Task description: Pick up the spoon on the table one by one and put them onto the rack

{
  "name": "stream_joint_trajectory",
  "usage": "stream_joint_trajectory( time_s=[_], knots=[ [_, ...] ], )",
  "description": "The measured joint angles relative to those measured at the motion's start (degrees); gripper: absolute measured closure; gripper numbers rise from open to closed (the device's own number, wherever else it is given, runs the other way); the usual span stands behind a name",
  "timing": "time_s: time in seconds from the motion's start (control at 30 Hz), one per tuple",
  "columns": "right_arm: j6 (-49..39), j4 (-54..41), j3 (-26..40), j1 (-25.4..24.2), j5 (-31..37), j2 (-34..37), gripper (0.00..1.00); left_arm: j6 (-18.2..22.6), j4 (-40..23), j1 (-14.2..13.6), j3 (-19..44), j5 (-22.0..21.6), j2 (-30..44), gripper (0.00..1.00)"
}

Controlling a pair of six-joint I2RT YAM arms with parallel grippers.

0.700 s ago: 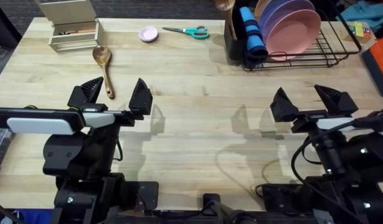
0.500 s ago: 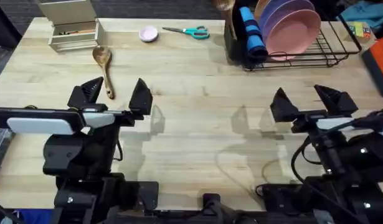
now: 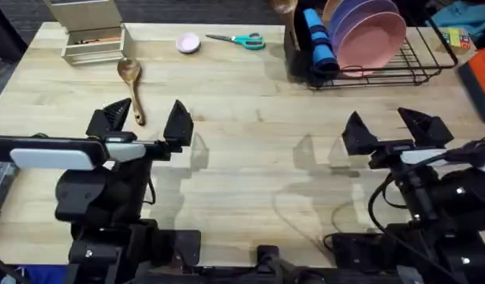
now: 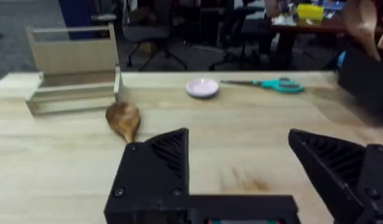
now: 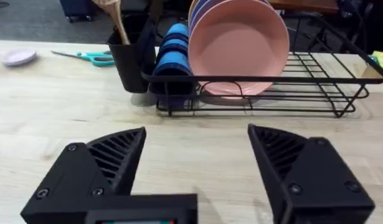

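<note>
Nothing has moved since the earlier frames: both my arms hover where they were and the spoon (image 3: 131, 87) lies where it did. My left gripper (image 3: 140, 125) is spread wide, holding nothing, low over the table (image 3: 250, 150). My right gripper (image 3: 398, 130) is spread wide too, also empty.

Landmark is the rack (image 3: 400, 59), at the far right part of the table. The spoon lies flat on the wood well to the left of the rack, bowl toward the far edge, handle running back toward my left gripper, tip between the open fingers as seen from above. Light wooden box (image 3: 91, 35) sits beyond the spoon, farther from the rack. Small pink dish (image 3: 188, 42) and teal scissors (image 3: 238, 39) lie between the spoon and the rack. On the rack: pink plate (image 5: 238, 46), blue roll (image 5: 173, 53); at the rack's left side, black utensil holder (image 5: 130, 53) with a wooden utensil standing in it. My right gripper faces the rack, well short of it.
</note>
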Motion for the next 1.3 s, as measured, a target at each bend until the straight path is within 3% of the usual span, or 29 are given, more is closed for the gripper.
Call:
stream_joint_trajectory(
  time_s=[0.17, 0.27, 0.47, 0.87, 1.0, 1.17, 1.3],
  knots=[
    [0.08, -6.14, 2.97, 0.0, -0.35, 0.02, 0.007, -0.03, -9.63, 0.0, 3.21, -0.82, 0.11, 0.008],
    [0.08, -14.68, 7.5, 0.0, -0.55, 0.39, 0.007, -0.05, -19.08, 0.02, 9.26, -2.46, 0.42, 0.007],
    [0.03, -23.76, 20.82, 0.0, -0.57, 6.71, 0.007, -0.06, -26.07, 0.0, 21.93, -3.68, 5.01, 0.007],
    [0.01, -34.89, 53.17, 0.0, -0.76, 36.84, 0.007, -0.05, -30.17, 0.0, 44.78, -4.59, 29.71, 0.007],
    [0.01, -39.85, 64.26, 0.0, -0.91, 46.68, 0.007, -0.05, -34.83, 0.0, 53.95, -4.67, 38.02, 0.007],
    [0.01, -43.47, 72.91, 0.0, -0.92, 56.1, 0.007, -0.04, -42.38, 0.0, 63.96, -4.69, 47.89, 0.007],
    [0.01, -43.92, 75.65, 0.02, -1.27, 60.75, 0.007, -0.04, -43.8, 0.0, 68.57, -4.7, 54.46, 0.008]
  ],
)
